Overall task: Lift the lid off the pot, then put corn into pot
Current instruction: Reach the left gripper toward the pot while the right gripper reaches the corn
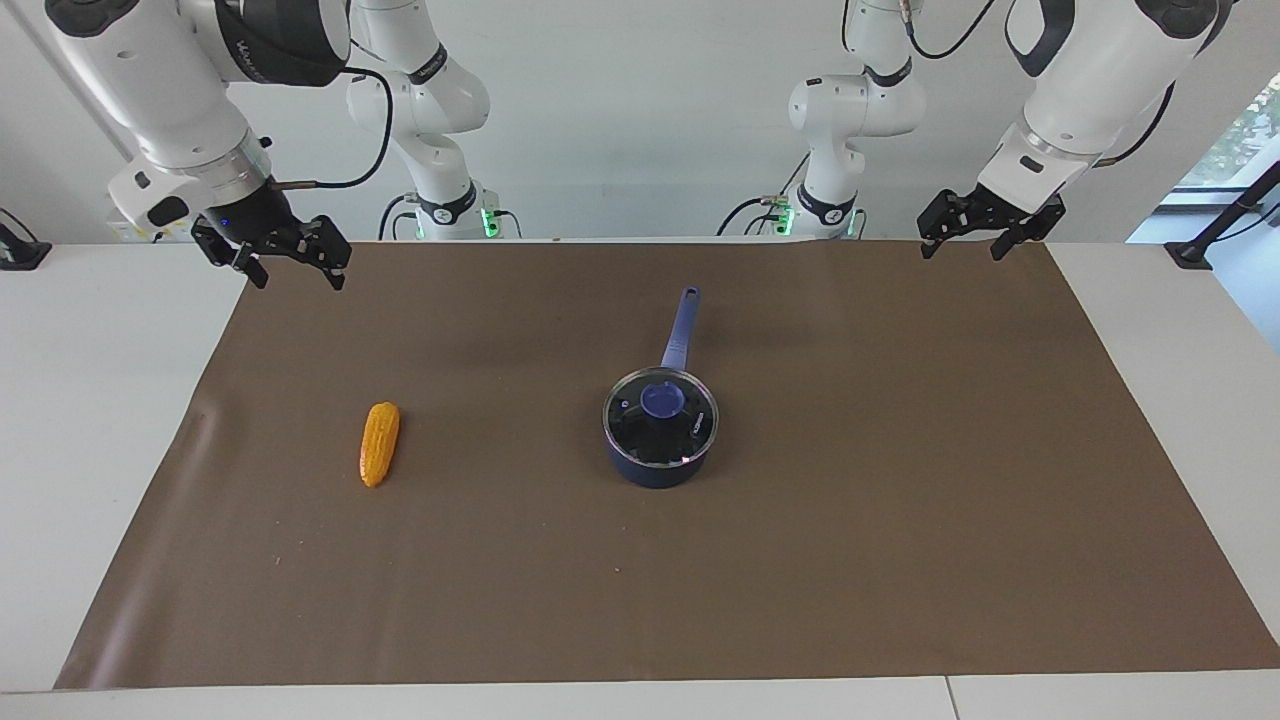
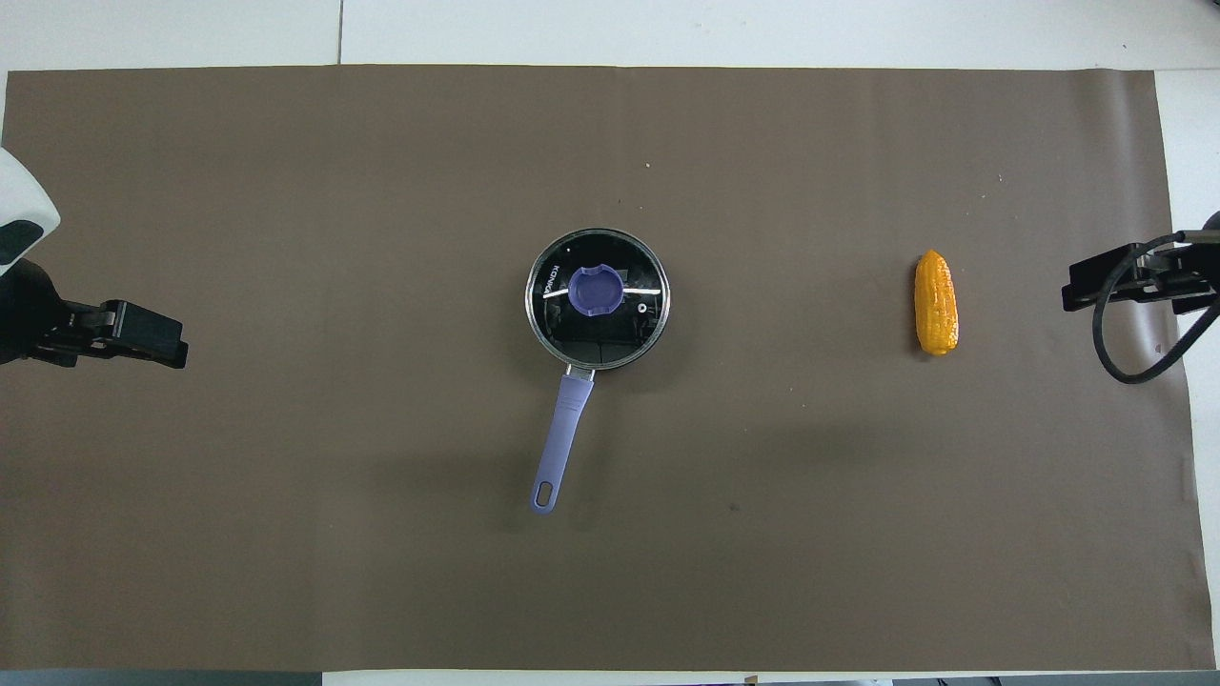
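The navy pot (image 1: 652,472) stands mid-mat, its light blue handle (image 1: 681,328) pointing toward the robots. On it sits the glass lid (image 1: 662,418) with a blue knob (image 2: 596,290); the pot's handle (image 2: 563,427) also shows from overhead. The yellow-orange corn (image 1: 379,443) (image 2: 935,301) lies flat on the mat toward the right arm's end, well apart from the pot. My right gripper (image 1: 298,278) (image 2: 1075,286) hangs open and empty over the mat's edge beside the right arm's base. My left gripper (image 1: 962,248) (image 2: 172,345) hangs open and empty over the mat's edge at the left arm's end.
A brown mat (image 1: 900,520) covers most of the white table (image 1: 90,420). A black cable (image 2: 1129,362) loops from the right gripper's wrist. Nothing else lies on the mat besides the pot and the corn.
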